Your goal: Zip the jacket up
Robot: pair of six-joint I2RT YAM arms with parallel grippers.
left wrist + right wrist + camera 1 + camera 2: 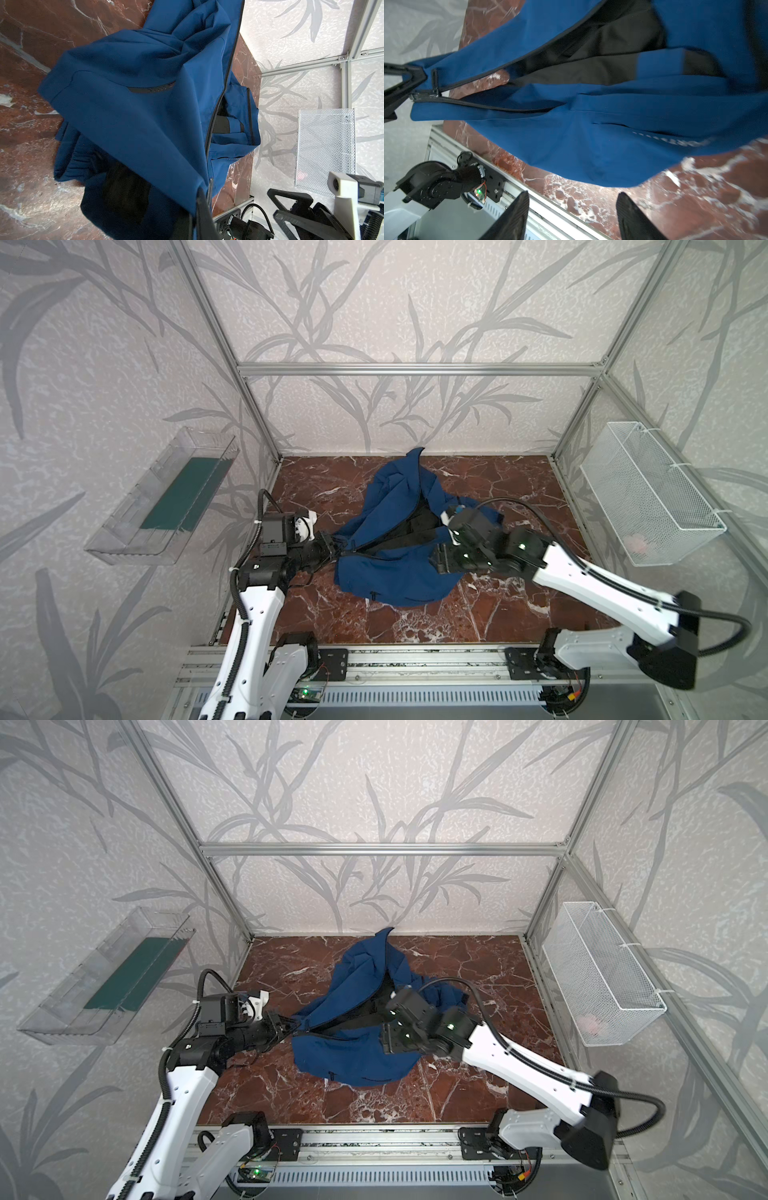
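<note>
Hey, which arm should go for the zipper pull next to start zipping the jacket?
Right. The right tool is open and empty, over the jacket, with the zipper slider in its view. The left tool is shut on the hem beside the slider, so it likely does better anchoring that end.

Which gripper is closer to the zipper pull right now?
Left. The left gripper grips the jacket hem beside the zipper pull; the right gripper is open, farther off.

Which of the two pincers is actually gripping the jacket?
The left pincer, shut on a corner of the jacket; the right pincer is open and holds nothing.
</note>
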